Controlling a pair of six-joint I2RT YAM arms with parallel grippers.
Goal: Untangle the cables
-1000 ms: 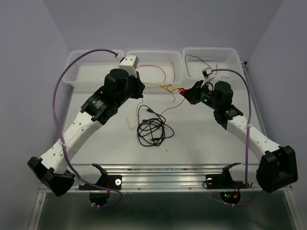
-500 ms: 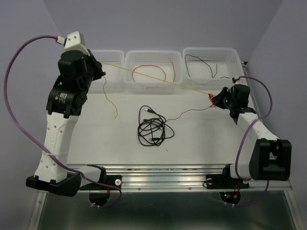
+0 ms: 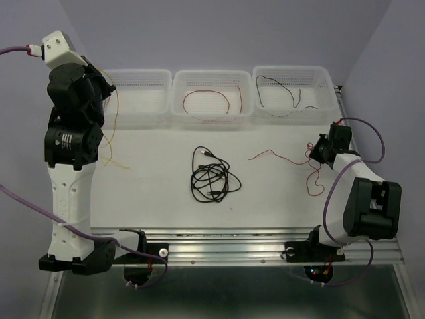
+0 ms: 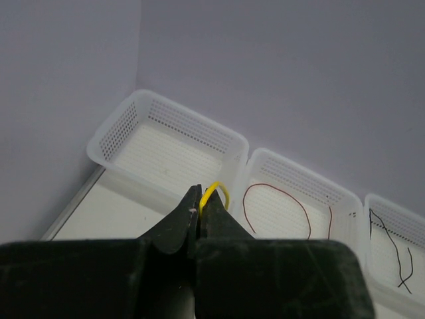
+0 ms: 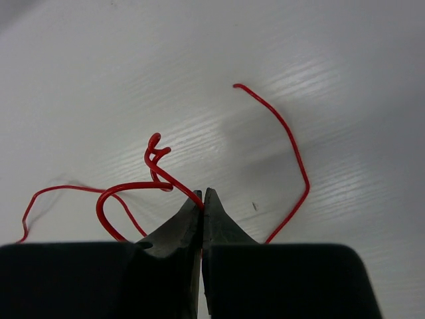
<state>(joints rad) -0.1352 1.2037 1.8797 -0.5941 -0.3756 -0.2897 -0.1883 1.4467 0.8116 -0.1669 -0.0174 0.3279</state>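
Standing by the table looking in, I count three white perforated plastic baskets lined up along the far edge. The middle basket (image 3: 212,118) has a thin dark red wire (image 3: 188,97) lying in it as a wide open loop. The right-hand basket (image 3: 292,70) holds a thin black wire (image 3: 287,88) that wanders across its floor. The left-hand basket (image 3: 133,73) sits just behind the left arm's tool.

Out in the middle of the white tabletop (image 3: 153,199) there's a long black cable bunched into a loose coil (image 3: 211,178), well apart from both arms.

Left arm is standing tall and nearly straight up at the left edge. Its gripper (image 4: 199,209) is held high above the table in front of the left-hand basket. The jaws are pressed together on a thin yellow wire (image 4: 214,185), which pokes up above the tips as a small arch. From the overhead view the rest of it dangles down to the table.

Right arm is folded back low at the right edge, with its gripper (image 5: 202,199) down near the surface. The jaws are pinched onto a bright red wire (image 5: 155,158) that has a small kink beside the tips. Both ends of it sprawl over the table.
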